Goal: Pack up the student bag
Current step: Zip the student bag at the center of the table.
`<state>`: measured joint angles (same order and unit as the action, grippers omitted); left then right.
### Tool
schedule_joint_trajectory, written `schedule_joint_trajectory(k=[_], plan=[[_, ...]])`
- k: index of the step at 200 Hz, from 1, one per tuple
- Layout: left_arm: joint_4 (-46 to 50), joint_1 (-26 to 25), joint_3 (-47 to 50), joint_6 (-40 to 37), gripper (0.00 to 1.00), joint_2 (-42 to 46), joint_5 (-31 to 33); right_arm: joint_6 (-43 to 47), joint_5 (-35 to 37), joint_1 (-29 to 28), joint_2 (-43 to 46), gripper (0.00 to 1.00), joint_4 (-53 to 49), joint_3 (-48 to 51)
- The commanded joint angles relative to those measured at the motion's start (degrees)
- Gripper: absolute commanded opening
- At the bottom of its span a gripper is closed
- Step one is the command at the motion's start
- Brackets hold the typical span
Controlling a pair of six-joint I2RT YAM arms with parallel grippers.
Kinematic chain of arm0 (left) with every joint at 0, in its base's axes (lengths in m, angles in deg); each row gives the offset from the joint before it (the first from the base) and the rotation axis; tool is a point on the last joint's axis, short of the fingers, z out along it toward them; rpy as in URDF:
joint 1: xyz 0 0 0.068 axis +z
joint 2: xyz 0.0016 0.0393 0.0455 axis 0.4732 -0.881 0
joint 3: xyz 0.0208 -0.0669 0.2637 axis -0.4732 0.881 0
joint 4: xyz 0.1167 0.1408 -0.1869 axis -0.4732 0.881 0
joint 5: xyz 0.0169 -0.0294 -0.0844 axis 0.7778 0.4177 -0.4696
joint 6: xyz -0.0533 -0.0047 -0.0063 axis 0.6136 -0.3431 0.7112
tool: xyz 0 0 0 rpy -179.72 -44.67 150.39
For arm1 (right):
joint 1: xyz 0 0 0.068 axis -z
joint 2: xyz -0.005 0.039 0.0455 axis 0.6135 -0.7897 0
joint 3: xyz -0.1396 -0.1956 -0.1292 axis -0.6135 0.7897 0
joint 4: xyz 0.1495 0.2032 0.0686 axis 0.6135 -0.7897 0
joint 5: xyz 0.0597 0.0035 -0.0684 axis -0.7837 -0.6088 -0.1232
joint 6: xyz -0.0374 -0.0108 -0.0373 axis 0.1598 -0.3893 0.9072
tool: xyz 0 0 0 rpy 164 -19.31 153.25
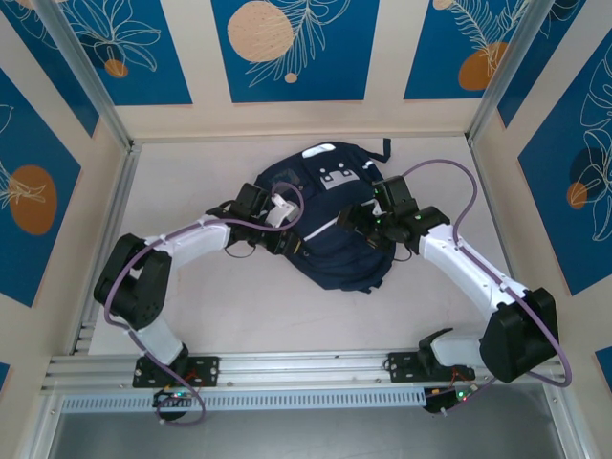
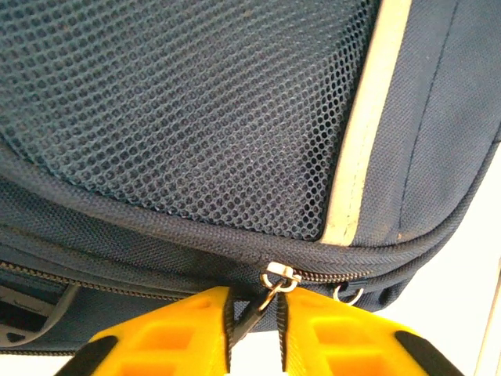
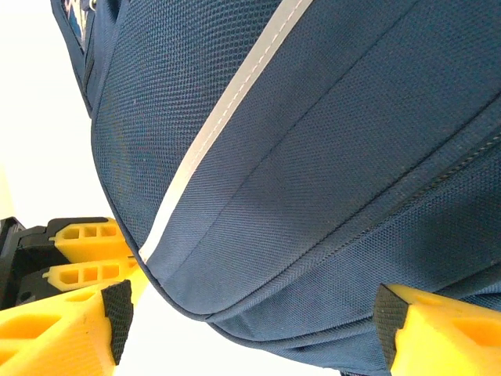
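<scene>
Pinching the zip pull [image 2: 270, 298] of the bag [image 2: 196, 117] with our left gripper [image 2: 254, 315], we have our right gripper [image 3: 252, 317] spread above its body.

The student bag [image 1: 335, 253] is matt woven cloth with a mesh panel [image 2: 196, 102]; its zip pull [image 2: 277, 283] is shiny metal

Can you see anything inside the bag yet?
No. The bag shows only its outside: mesh panel and stripe. The left end effector pinches a zip pull; no opening shows, so contents are hidden.
</scene>
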<state>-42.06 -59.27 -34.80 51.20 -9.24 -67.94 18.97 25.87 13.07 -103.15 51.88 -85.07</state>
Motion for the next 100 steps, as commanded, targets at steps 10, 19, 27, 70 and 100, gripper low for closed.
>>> schedule_joint_trajectory(k=[10,19,27,70,100], plan=[[-3.5,-0.8,1.3,0.9,0.12,0.1,-1.2,-1.0,0.0,-1.2,-1.3,0.81,-0.9,-1.6],[-4.5,-1.0,2.3,1.3,0.09,0.6,-1.1,-1.6,0.6,-1.6,-1.7,0.8,-1.3,-1.6],[-4.9,-1.2,2.9,1.5,0.06,1.1,-0.8,-2.2,1.4,-2.0,-1.9,0.8,-1.8,-1.7],[-5.1,-2.3,5.7,1.7,0.0,4.4,2.3,-6.1,1.3,-3.1,-3.5,0.66,0.2,0.5],[-3.5,-2.6,6.8,1.9,0.0,7.2,2.5,-8.1,0.7,-4.3,-5.1,0.53,3.5,1.1]])
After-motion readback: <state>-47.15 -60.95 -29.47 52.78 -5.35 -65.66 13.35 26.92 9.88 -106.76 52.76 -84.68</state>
